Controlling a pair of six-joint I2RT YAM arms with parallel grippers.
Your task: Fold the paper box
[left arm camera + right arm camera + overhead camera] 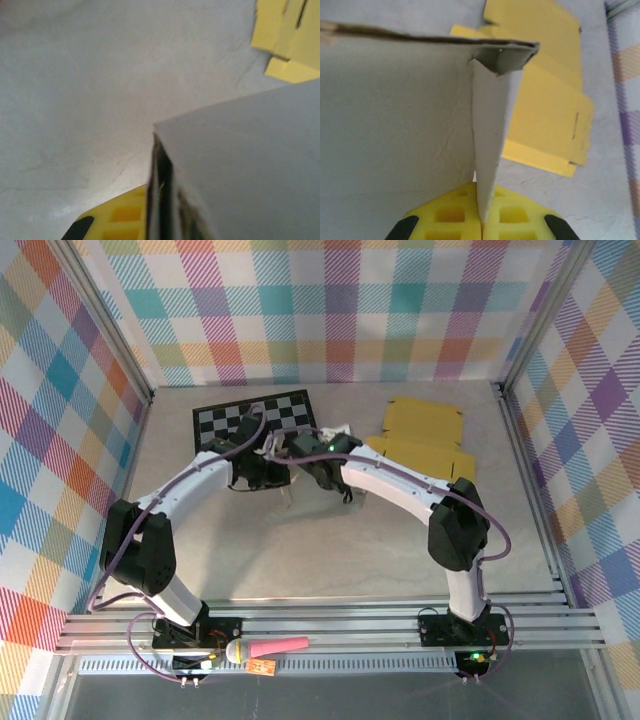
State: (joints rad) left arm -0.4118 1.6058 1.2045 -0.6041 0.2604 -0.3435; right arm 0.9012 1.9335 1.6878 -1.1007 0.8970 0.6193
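Nearest the lens, the right hand [481,220] was clamped on a thin white flap [487,145] of the paper box [395,125], its yellow, waffle-patterned pads meeting on the sheet. The left hand [150,220] showed one yellow pad beside a grey panel; whether it gripped could not be told. The box was between both hands, around the middle of the desk [75,100]. Its card looked smooth, matte and thin (a faint wrinkle ran beside the flap), so arms pulling at odds could probably tear the folded corner or slip the flap free. Beyond lay a flat yellow blank [545,115], slotted and stiff-edged, and farthest a checkered mat [255,418].
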